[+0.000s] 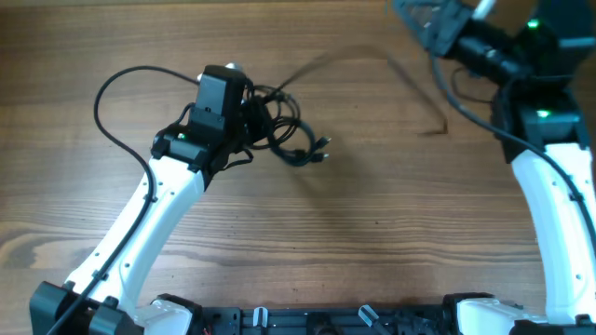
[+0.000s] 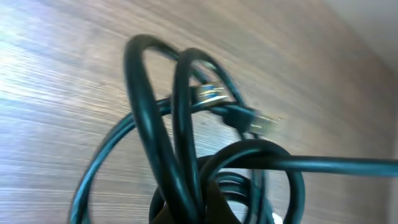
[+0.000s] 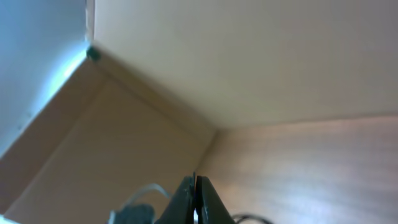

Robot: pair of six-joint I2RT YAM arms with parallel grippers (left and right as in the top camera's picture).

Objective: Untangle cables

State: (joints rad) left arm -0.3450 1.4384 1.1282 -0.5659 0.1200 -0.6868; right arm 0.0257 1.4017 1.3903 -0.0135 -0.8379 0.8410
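Wooden table, tangled black cables bunched left of centre

wooden table, beige wall panels

The left arm rises from its base at about 7 o'clock on the overhead view and slants toward 1 o'clock, its black wrist ending at the left gripper, whose fingers are hidden but pressed together. The right arm climbs from 5 o'clock straight toward 12, then bends toward 10 o'clock. The right gripper has its two dark fingers closed tight against each other.
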